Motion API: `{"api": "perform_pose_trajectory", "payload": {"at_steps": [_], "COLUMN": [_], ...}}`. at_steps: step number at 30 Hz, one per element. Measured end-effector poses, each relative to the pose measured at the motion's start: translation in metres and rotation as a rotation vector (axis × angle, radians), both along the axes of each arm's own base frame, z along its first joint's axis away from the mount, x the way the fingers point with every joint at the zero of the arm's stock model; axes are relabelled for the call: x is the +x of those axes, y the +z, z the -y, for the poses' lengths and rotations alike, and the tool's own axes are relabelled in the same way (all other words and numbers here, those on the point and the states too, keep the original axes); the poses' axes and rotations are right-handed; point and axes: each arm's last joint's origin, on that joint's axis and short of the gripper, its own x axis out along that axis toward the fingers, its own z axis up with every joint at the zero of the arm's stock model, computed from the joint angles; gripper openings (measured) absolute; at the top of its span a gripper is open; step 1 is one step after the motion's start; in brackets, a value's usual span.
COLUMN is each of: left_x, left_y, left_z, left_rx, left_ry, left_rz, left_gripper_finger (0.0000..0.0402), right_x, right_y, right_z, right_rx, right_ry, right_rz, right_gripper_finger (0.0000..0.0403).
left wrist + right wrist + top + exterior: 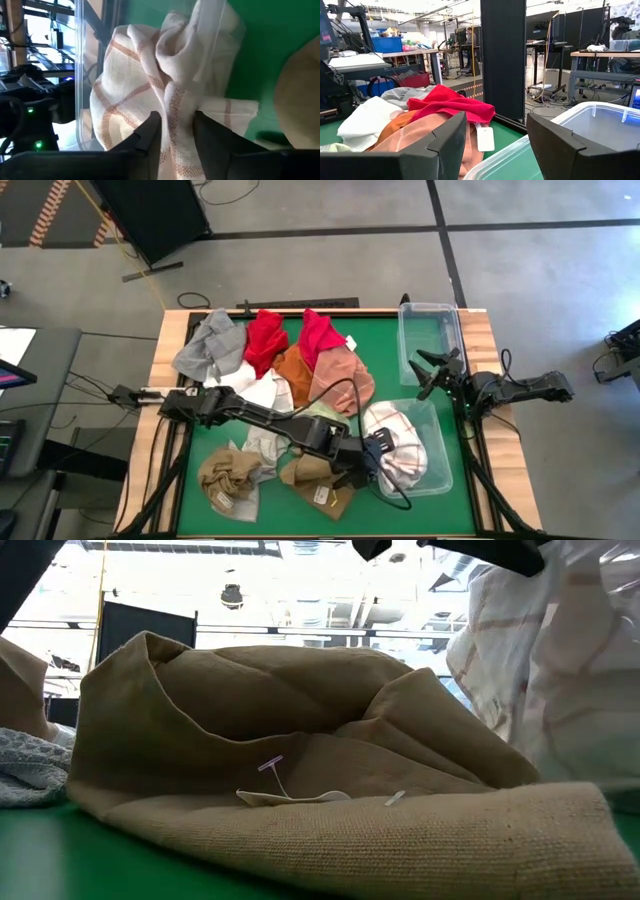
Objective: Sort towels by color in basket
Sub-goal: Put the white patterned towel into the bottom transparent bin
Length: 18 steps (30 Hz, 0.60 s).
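A white-checked towel [402, 442] lies bunched in the clear bin [443, 476] at the table's near right. My left gripper [372, 452] reaches across the table to the bin's left side and is shut on this towel [140, 75]. A second clear bin [430, 330] stands at the far right. Grey [208, 345], red [265, 338], orange [292, 366], pink [342, 380] and white [265, 392] towels lie heaped at the far left. Two tan-brown towels [228, 475] [320, 480] lie near the front edge. My right gripper [432, 370] waits open at the right edge. My left gripper pinches a bunched fold of the white-checked towel [177, 102] between its two fingers [152, 132], several layers together. The fingers slant downward from the table's left. The cloth stands up in a bunch past the fingertips, and its bulk [560, 670] hangs into the near clear bin.
A tan-brown towel [300, 790] with a small plastic tag fills the front of the low view. The near bin's clear wall [220, 30] stands close to the held cloth. Bare green tabletop [200, 445] shows at the near left and between the two bins.
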Motion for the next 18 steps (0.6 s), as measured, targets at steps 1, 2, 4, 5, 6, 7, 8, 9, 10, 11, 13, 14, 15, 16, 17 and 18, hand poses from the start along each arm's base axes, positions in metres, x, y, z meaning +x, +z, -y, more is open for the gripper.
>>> {"api": "perform_pose_trajectory", "payload": {"at_steps": [1,2,4,5,6,7,8,9,10,11,13,14,15,16,17,18], "left_x": [0.0,0.0,-0.0004,-0.0004,-0.0004,-0.0004,-0.0004,-0.0004,-0.0004,-0.0004,-0.0005,-0.0004,-0.0004,-0.0004,-0.0004,-0.0004], "left_y": [0.0,0.0,-0.0002,-0.0002,-0.0002,-0.0002,-0.0002,-0.0002,-0.0002,-0.0002,-0.0001,0.0001,0.0003,0.0004,0.0005,0.0008], "left_z": [0.0,0.0,0.0004,0.0006,0.0007,0.0007,0.0007,0.0007,0.0007,0.0007,0.0012,0.0016,0.0019,0.0022,0.0023,0.0027], "left_rx": [0.0,0.0,0.002,0.002,0.002,0.002,0.002,0.003,0.006,0.009,0.015,0.019,0.024,0.031,0.04,0.051], "left_ry": [0.0,0.0,-0.002,-0.002,-0.002,-0.002,-0.002,-0.004,-0.007,-0.009,-0.016,-0.018,-0.018,-0.019,-0.022,-0.023], "left_rz": [0.0,0.0,-0.003,-0.003,-0.003,-0.003,-0.003,-0.003,-0.003,-0.003,-0.002,0.001,0.004,0.006,0.007,0.011], "left_gripper_finger": [0.0082,0.007,0.0046,0.0033,0.002,0.001,0.0006,0.0005,0.0005,0.0005,0.0003,0.0002,0.0002,0.0002,0.0002,0.0001], "right_x": [0.0,0.0,0.0,0.0,0.0,0.0,0.0,0.0,0.0,0.0,0.0,0.0,0.0,0.0,0.0,0.0], "right_y": [0.0001,0.0001,0.0001,0.0001,0.0001,0.0001,0.0,0.0001,0.0001,0.0001,0.0001,0.0,0.0,0.0001,0.0001,0.0], "right_z": [0.0,0.0,0.0,0.0,0.0,0.0,0.0,0.0,0.0,0.0,0.0,0.0,0.0,0.0,0.0,0.0], "right_rx": [0.0,0.0,0.0,0.0,0.0,0.0,0.0,0.0,0.0,0.0,0.0,0.0,0.0,0.0,0.0,0.0], "right_ry": [0.0,0.0,0.0,0.0,0.0,0.0,0.0,0.0,0.0,0.0,0.0,0.0,0.0,0.0,0.0,0.0], "right_rz": [0.001,0.001,0.001,0.001,0.001,0.001,0.0,0.001,0.001,0.001,0.001,0.001,0.001,0.001,0.001,0.0], "right_gripper_finger": [0.0237,0.0237,0.0237,0.0237,0.0237,0.0237,0.0237,0.0237,0.0237,0.0237,0.0237,0.0237,0.0237,0.0237,0.0237,0.0237]}}
